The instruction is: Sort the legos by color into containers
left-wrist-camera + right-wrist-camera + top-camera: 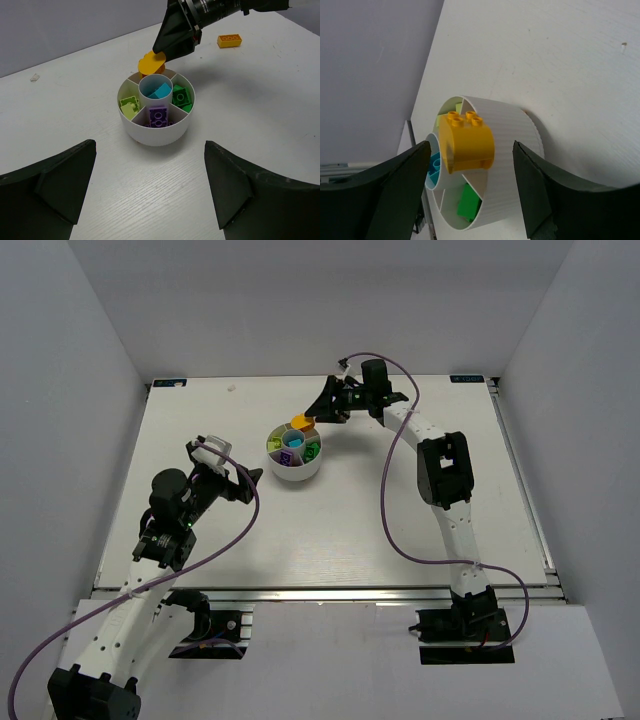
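Note:
The round white divided dish (pixel 294 472) (pixel 157 132) (pixel 510 135) holds a lime lego (pixel 129 106), a cyan one (pixel 161 91) in the central well, a green one (pixel 181 96) (pixel 470 202) and a purple one (pixel 158 116). An orange round-topped lego (pixel 299 422) (pixel 151 62) (pixel 468 142) rests tilted on the far rim, over a wedge section. My right gripper (pixel 314 416) (pixel 175 42) (pixel 470 150) is open, its fingers on either side of that lego with gaps showing. My left gripper (pixel 243 478) (pixel 150 150) hangs open and empty just left of the dish.
A second orange lego (pixel 229 40) lies on the table beyond the dish, near the right arm. Purple cables loop from both arms over the table. White walls enclose the table at the back and sides.

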`<state>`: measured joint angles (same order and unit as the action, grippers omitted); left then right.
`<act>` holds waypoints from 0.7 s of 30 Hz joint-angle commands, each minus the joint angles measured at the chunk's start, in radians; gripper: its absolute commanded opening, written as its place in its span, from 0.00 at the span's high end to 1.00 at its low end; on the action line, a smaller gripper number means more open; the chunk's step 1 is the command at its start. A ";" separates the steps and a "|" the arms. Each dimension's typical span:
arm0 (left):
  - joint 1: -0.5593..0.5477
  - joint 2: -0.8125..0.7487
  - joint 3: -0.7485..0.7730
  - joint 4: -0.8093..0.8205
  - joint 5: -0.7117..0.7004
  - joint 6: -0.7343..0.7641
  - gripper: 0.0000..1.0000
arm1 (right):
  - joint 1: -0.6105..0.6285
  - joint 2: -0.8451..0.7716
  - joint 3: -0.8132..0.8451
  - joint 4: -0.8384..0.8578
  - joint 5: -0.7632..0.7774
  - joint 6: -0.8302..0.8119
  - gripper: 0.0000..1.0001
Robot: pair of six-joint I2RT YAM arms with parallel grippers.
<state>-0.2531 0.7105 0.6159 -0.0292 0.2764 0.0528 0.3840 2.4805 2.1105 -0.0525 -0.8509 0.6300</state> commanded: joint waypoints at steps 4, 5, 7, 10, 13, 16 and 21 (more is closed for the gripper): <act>-0.006 -0.009 -0.004 0.005 0.010 0.013 0.02 | 0.003 0.021 -0.015 0.114 -0.077 0.080 0.34; -0.006 -0.011 -0.004 0.005 0.010 0.013 0.02 | 0.001 0.023 -0.015 0.118 -0.080 0.085 0.34; -0.006 -0.011 -0.004 0.006 0.010 0.013 0.02 | 0.000 0.023 -0.018 0.118 -0.079 0.088 0.35; -0.006 -0.014 -0.005 0.006 0.012 0.013 0.02 | 0.001 0.024 -0.023 0.111 -0.070 0.089 0.35; -0.006 -0.019 -0.007 0.009 0.010 0.013 0.02 | 0.001 0.026 -0.023 0.103 -0.066 0.085 0.35; -0.006 -0.020 -0.007 0.008 0.010 0.015 0.02 | 0.003 0.026 -0.023 0.105 -0.068 0.089 0.37; -0.006 -0.019 -0.007 0.009 0.010 0.016 0.02 | 0.003 0.027 -0.024 0.111 -0.074 0.094 0.50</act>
<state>-0.2573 0.7082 0.6155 -0.0292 0.2768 0.0631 0.3840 2.4977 2.0830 0.0261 -0.9012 0.7143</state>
